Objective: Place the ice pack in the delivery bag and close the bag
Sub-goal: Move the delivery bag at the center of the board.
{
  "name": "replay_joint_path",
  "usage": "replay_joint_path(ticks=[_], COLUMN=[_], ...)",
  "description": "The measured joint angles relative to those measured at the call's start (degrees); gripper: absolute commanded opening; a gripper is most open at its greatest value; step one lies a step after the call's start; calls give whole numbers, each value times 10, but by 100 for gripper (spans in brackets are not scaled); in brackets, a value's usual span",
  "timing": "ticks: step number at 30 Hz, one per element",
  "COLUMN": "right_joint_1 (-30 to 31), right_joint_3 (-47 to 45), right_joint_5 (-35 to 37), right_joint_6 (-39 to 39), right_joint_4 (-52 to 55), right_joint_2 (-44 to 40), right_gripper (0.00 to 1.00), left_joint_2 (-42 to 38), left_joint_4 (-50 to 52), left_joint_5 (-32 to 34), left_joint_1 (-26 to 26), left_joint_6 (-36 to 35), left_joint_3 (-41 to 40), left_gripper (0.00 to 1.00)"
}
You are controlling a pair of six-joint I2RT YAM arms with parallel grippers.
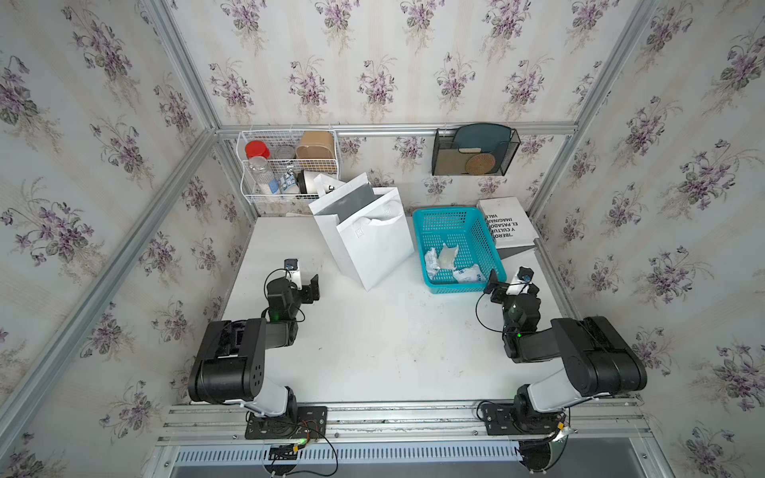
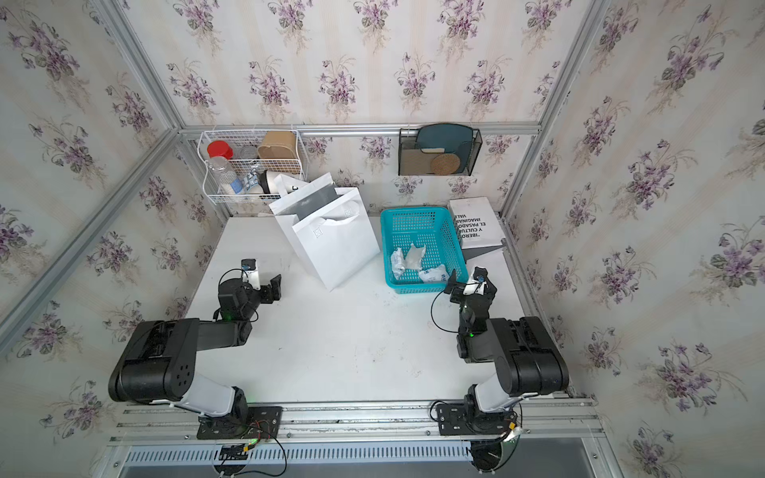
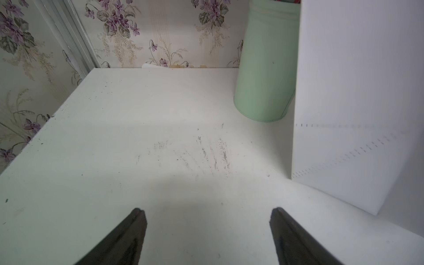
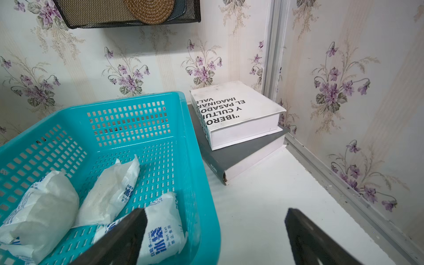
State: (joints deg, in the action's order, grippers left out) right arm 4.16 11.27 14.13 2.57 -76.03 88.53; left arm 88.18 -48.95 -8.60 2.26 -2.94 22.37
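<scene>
- Tall white paper delivery bag: plain white outside, shiny silver-grey lining, small faint grey square logo.
- Turquoise perforated plastic basket: solid turquoise throughout, grid of small holes.
- Soft white ice packs: cloudy white with blue print.
- White tabletop: off-white, dark scuff streaks.
- Floral wallpaper: cream with pale beige stripes, purple violets, green leaves.
- Thick white book: black block lettering.
- Slate-grey hardcover book: white page edges.
- Mint-green cylindrical tin: plain pale green.
- Black mesh wall holder: with dark teal plate and tan woven round mat.
- White wire rack: with red jar lid and tan-brown container.
</scene>
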Motion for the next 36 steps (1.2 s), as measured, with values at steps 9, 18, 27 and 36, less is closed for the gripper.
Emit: replay_joint_path(ticks=[9, 18, 27, 36], right_joint_1=[0, 0, 0, -7], right_joint_3=[0, 0, 15, 216], right_joint_5=[0, 0, -3, -90], right_joint_6=[0, 0, 1, 186], right_joint_4=[0, 0, 118, 422], right_joint_2=[0, 0, -183, -390], right_gripper=[100, 100, 100, 100], left_joint_2=[0, 0, -27, -329], left_joint_4=[0, 0, -2, 316], left_joint_5=[0, 0, 0, 46], left_joint_1=[0, 0, 1, 0], left_joint_6=[0, 0, 0, 48], left_joint_3=[0, 0, -18, 110], left_gripper=[88, 88, 88, 88])
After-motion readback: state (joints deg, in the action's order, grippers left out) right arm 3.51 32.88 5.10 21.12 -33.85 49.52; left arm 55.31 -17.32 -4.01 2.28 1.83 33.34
